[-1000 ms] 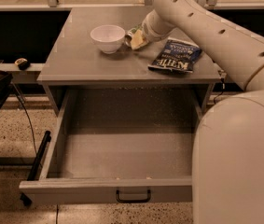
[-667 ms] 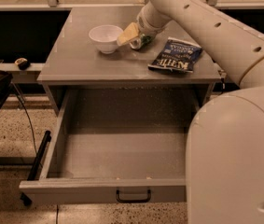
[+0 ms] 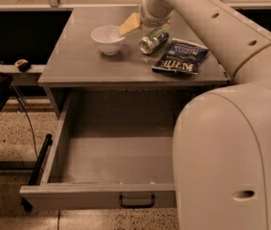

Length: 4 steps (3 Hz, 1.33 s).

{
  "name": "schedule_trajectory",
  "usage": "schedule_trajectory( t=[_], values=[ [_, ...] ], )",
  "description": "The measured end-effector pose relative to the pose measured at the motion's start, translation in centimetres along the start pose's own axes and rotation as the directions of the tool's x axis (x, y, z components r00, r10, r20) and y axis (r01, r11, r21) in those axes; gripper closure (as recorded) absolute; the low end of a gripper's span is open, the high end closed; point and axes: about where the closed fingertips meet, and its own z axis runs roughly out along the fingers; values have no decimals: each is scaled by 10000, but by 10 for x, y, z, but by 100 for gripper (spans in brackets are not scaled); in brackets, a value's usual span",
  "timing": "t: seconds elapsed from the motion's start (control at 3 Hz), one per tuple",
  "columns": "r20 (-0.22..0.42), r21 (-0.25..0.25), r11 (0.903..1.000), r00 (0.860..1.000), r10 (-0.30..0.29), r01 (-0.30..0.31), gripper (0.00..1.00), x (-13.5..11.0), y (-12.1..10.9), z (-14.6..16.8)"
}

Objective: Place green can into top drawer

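Green can [image 3: 154, 40] on its side on cabinet top [image 3: 77, 61], between white bowl [image 3: 107, 38] and blue chip bag [image 3: 180, 57]. Gripper [image 3: 136, 25] just above can, beside bowl; open, not grasping. Top drawer [image 3: 77, 196] pulled out, dark handle [image 3: 137, 201] on front.

Looks like an office or lab test area. Speckled hard floor [image 3: 10, 143], plain grey cabinet [image 3: 77, 61] on a caster [image 3: 26, 206] w/ top drawer [image 3: 96, 195] standing open, black cable [image 3: 27, 123] trailing down at left. Snack props on the cabinet top: white bowl [image 3: 107, 38], green can [image 3: 153, 40] on its side, blue chip bag [image 3: 180, 57]. Big white robot arm [image 3: 211, 23] fills the right side. Its gripper [image 3: 130, 24] hangs over the top betw. bowl & can.
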Motion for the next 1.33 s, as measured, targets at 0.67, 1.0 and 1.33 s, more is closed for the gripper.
schedule_trajectory(
  t=[0.67,1.0,1.33],
  values=[
    [-345,1785,9629,9768,2115,-2022,2,0,-50,6],
    [-243,2285,9413,9651,2606,-2484,14,8,-73,7],
    [-583,2532,9377,9638,2603,-2380,31,24,-78,18]
  ],
)
